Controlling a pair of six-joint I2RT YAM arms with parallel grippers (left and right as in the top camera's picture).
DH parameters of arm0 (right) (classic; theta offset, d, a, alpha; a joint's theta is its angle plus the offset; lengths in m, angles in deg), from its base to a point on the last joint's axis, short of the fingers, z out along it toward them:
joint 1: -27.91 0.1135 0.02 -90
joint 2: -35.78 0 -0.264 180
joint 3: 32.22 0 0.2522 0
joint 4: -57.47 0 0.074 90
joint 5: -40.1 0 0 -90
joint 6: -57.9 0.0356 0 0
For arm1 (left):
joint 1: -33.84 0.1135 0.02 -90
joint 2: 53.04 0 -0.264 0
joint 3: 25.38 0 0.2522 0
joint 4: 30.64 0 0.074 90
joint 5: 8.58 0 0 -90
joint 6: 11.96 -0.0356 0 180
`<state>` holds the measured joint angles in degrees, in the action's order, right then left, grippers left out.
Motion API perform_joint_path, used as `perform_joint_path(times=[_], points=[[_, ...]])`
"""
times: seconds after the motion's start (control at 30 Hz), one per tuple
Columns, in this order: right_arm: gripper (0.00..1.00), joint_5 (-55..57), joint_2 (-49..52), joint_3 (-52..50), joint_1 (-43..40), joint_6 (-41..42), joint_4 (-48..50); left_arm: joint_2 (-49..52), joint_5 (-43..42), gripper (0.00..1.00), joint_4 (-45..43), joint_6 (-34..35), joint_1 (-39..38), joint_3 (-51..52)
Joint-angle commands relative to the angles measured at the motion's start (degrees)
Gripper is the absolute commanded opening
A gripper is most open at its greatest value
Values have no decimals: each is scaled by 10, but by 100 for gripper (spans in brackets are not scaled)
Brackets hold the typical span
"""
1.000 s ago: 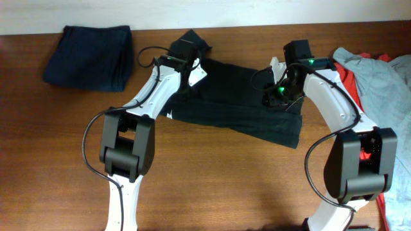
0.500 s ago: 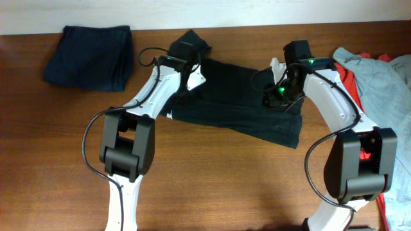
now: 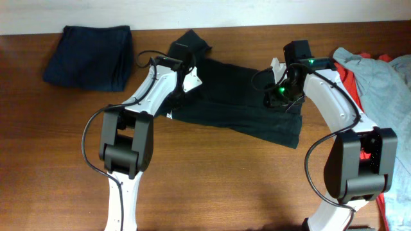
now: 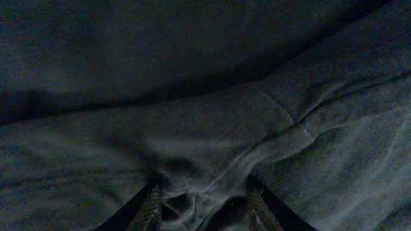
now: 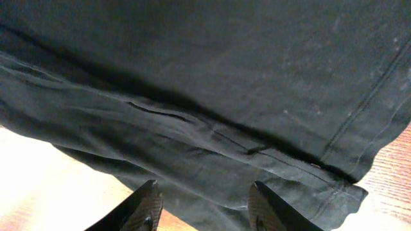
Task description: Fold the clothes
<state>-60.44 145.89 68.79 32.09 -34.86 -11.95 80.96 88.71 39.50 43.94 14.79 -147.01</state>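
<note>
A black short-sleeved T-shirt (image 3: 237,106) lies spread across the middle back of the table, with a small white mark (image 3: 169,116) at its left edge and one sleeve (image 3: 188,43) sticking out at the back. My left gripper (image 3: 183,86) is down on the shirt's left part. In the left wrist view its fingers (image 4: 202,192) are apart with a bunch of the dark cloth (image 4: 192,96) between them. My right gripper (image 3: 282,96) is over the shirt's right part. In the right wrist view its fingers (image 5: 204,192) are apart just above the shirt's folded edge (image 5: 225,64).
A folded navy garment (image 3: 90,56) lies at the back left. A pale grey-blue garment (image 3: 382,80) lies on a red one (image 3: 350,80) at the right edge. The brown wooden table (image 3: 225,179) stretches in front of the shirt.
My left gripper has shifted slightly toward the front left on the shirt. The right arm has hardly moved.
</note>
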Motion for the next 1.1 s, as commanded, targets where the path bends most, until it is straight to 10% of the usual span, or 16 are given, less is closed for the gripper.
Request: perform_joint_path(times=[0.0,0.2,1.07], points=[[50,7,-1,7,3,2,-5,9,-19,42,-2,-16,2,2],[49,7,-1,7,3,2,-5,9,3,3,-8,-15,1,-10],[49,7,-1,7,3,2,-6,9,7,26,-6,-15,0,-92]])
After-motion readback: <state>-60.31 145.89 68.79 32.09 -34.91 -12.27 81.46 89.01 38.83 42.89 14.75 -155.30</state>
